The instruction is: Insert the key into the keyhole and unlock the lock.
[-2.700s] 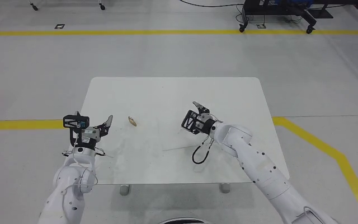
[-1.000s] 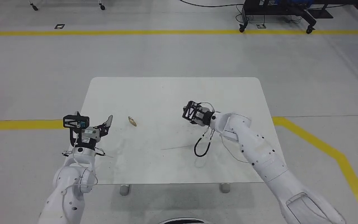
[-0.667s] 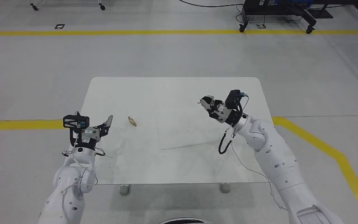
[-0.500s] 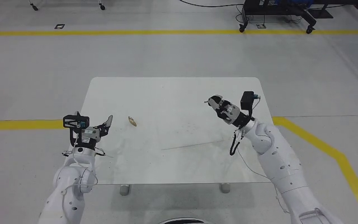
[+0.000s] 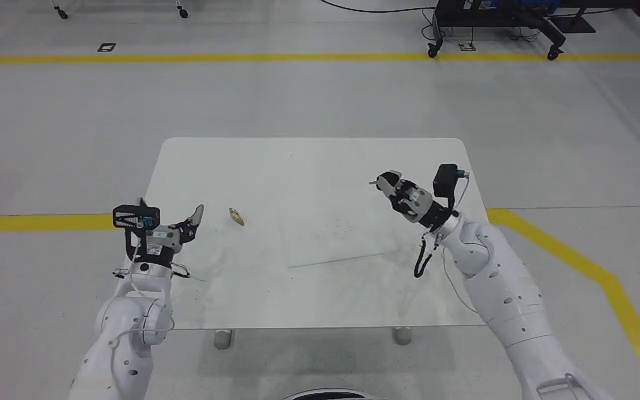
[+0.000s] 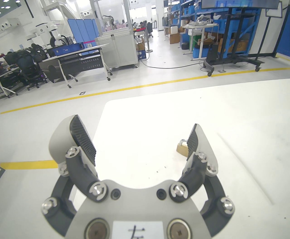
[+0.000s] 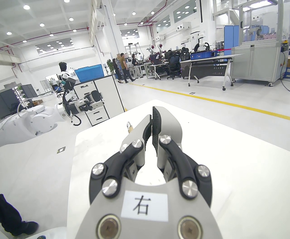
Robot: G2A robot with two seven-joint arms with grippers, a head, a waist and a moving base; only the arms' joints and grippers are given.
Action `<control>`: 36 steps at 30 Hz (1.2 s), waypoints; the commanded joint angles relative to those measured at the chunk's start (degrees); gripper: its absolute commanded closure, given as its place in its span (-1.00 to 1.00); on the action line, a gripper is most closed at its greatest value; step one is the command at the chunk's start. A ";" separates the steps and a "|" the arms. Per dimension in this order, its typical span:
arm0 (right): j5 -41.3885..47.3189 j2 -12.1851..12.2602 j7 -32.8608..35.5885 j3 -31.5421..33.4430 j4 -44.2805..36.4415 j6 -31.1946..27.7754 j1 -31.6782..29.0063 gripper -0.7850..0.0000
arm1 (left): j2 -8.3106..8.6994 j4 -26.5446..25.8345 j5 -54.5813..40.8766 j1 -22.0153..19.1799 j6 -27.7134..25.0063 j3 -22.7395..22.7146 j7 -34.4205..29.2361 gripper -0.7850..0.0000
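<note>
- The surface (image 5: pixel 300 165) is a white top with rounded corners; it stands on a pale grey floor (image 5: pixel 300 100) marked with yellow lines (image 5: pixel 300 58); a thin faint scratch (image 5: pixel 325 262) runs across its near half.
- Around it is a large hall; the left wrist view shows blue shelves (image 6: pixel 179 13), a glass-walled cabin (image 6: pixel 113 34) and desks with chairs; a black wheeled stand (image 5: pixel 500 22) is on the floor far behind the surface.
- The lock (image 5: pixel 237 215), a small brass padlock, lies on the left part of the surface, a little in from the left edge; in the left wrist view the lock (image 6: pixel 182 148) is partly behind one finger.
- The left end effector (image 5: pixel 190 220) hangs at the left edge of the surface, near the lock; its fingers are wide apart (image 6: pixel 135 125) with nothing between them.
- The right end effector (image 5: pixel 383 181) is over the right half, away from the edges; its fingers are pressed together (image 7: pixel 152 113); I cannot tell if the key is between them.
- From there the lock (image 7: pixel 129 127) is well apart, with white surface between.
</note>
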 commanded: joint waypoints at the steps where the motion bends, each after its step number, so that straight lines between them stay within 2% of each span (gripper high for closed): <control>1: 3.41 -0.35 3.21 -1.91 0.84 0.29 1.09 1.00 | -0.34 -0.50 -10.67 -0.85 -3.77 0.11 -0.67 -1.00; 4: 8.56 -1.05 6.67 -4.62 3.37 0.89 3.76 1.00 | -0.66 -1.78 -32.56 -2.33 -11.57 -0.85 -6.78 -1.00; 7: 14.45 -1.84 8.73 -7.38 6.79 -1.09 6.53 1.00 | -0.48 -0.96 -52.32 -5.89 -17.89 -1.85 -17.55 -1.00; 9: 17.56 -2.39 9.63 -9.05 8.84 -1.87 8.34 1.00 | -0.36 0.00 -61.94 -8.28 -19.36 -1.26 -24.25 -1.00; 12: 19.57 -3.18 10.29 -11.34 10.85 -2.21 10.69 1.00 | -0.26 1.13 -69.00 -11.54 -19.37 1.15 -31.84 -1.00; 17: 25.04 -4.61 9.26 -14.70 14.93 -6.39 13.44 1.00 | -0.73 4.20 -70.41 -16.86 -15.85 8.86 -37.11 -1.00; 21: 29.68 -5.61 9.43 -17.21 17.52 -8.49 15.33 1.00 | -1.56 7.83 -68.53 -21.13 -13.98 15.32 -35.99 -1.00; 25: 32.95 -6.15 10.97 -19.78 18.22 -8.49 16.36 1.00 | -2.15 10.56 -68.29 -24.01 -13.46 18.87 -35.02 -0.98; 28: 37.09 -6.38 12.35 -21.35 18.94 -8.49 16.95 1.00 | -2.46 11.62 -67.34 -25.30 -13.49 20.79 -34.37 -0.74; 32: 40.21 -6.50 15.56 -22.96 20.46 -8.49 18.57 1.00 | -2.77 12.85 -66.88 -26.48 -13.49 22.23 -32.97 -0.14; 33: 40.53 -6.56 15.89 -23.24 20.82 -8.49 18.95 1.00 | -2.83 13.13 -66.89 -26.74 -13.50 22.45 -32.77 0.07; 36: 41.74 -6.80 16.54 -24.08 21.51 -8.49 19.69 1.00 | -2.91 13.74 -66.95 -27.29 -13.56 22.85 -32.66 0.26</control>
